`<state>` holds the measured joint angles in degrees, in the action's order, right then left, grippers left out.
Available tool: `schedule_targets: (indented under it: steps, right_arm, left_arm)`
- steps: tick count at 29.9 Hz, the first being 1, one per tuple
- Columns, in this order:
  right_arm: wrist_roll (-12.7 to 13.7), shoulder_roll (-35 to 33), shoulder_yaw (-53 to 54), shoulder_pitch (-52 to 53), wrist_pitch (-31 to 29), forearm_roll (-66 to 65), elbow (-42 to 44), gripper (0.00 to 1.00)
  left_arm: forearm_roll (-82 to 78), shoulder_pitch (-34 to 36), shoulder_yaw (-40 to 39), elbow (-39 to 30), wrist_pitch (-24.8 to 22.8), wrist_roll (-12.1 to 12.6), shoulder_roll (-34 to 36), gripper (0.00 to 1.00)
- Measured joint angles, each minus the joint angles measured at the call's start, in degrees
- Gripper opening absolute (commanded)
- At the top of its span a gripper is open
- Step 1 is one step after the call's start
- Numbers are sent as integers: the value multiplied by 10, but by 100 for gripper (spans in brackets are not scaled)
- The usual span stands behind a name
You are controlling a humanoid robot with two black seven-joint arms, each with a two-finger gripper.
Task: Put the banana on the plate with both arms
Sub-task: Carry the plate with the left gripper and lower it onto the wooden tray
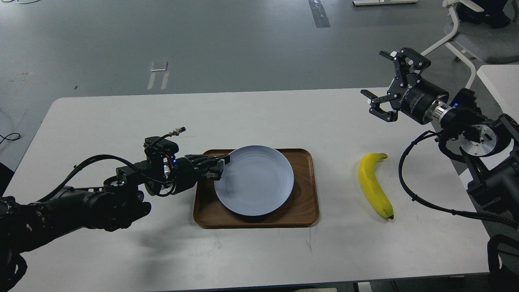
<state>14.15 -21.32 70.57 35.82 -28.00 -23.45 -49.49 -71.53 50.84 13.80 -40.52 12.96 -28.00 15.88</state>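
Note:
The pale blue-grey plate (255,180) lies on a brown wooden tray (302,213) at the table's middle. My left gripper (220,165) reaches in from the left, and its closed fingers are above the plate's left rim. The yellow banana (375,184) lies on the table to the right of the tray, with its dark tip toward me and its stem away. My right gripper (380,79) hangs wide open and empty above the table's far right, well behind and above the banana.
The white table (121,121) has its far edge behind the tray and its right edge near my right arm. A white chair (466,36) and a second table's corner (500,81) stand beyond the right edge.

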Motion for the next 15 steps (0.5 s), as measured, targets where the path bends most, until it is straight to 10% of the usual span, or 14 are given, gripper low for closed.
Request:
schedule_targets:
  steps: [15]
  right_arm:
    - [0, -3, -5, 3, 0, -1, 0, 100]
  left_arm:
    - [23, 0, -10, -38, 1, 0, 30, 90]
